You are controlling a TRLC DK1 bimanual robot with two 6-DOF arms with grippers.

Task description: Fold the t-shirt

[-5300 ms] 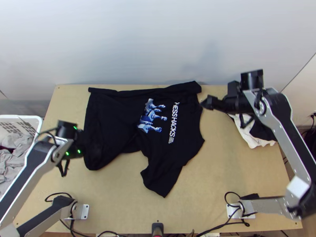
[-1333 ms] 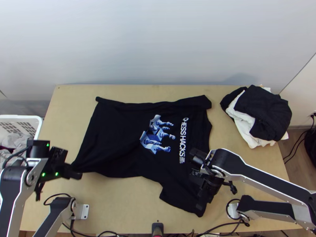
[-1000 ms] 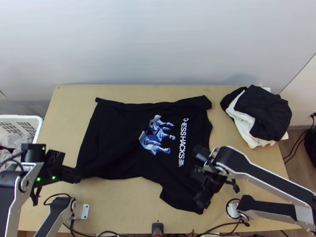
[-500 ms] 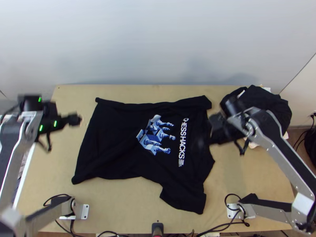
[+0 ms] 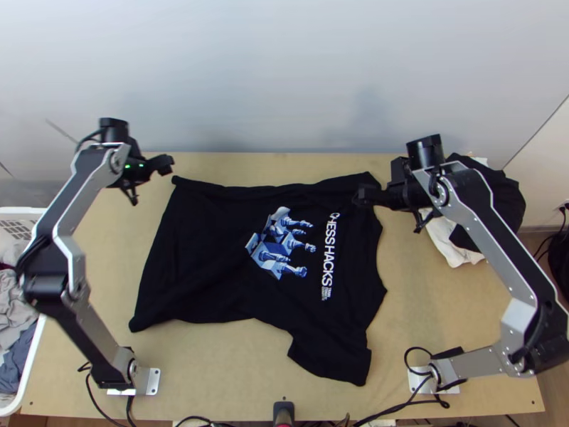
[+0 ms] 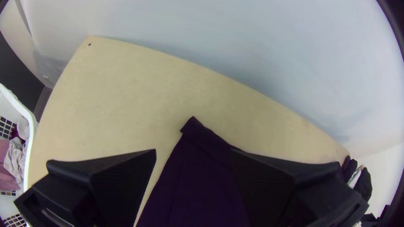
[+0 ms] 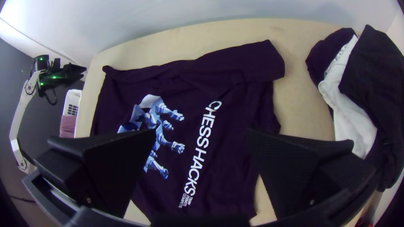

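The black t-shirt (image 5: 213, 249) lies spread on the table, its printed side up, hem end toward the left and one sleeve toward the near edge. Its far side shows a folded-over strip. My left gripper (image 5: 165, 165) is above the shirt's far left corner; in the left wrist view the gripper (image 6: 193, 168) stands open, with that corner of the shirt (image 6: 202, 180) seen between its fingers. Over the shirt's far right part is my right gripper (image 5: 363, 196). In the right wrist view this gripper (image 7: 200, 151) is open, the printed shirt (image 7: 235, 105) seen beyond its fingers.
A pile of black and white cloth (image 5: 491, 192) lies at the table's far right. The white basket (image 5: 28, 356) with clothes stands off the left edge. Bare table (image 5: 227, 370) shows along the near side.
Both grippers have moved from the near side toward the far side of the table. The shirt was shifted nearer and spread out; the left gripper has let go of its near left corner.
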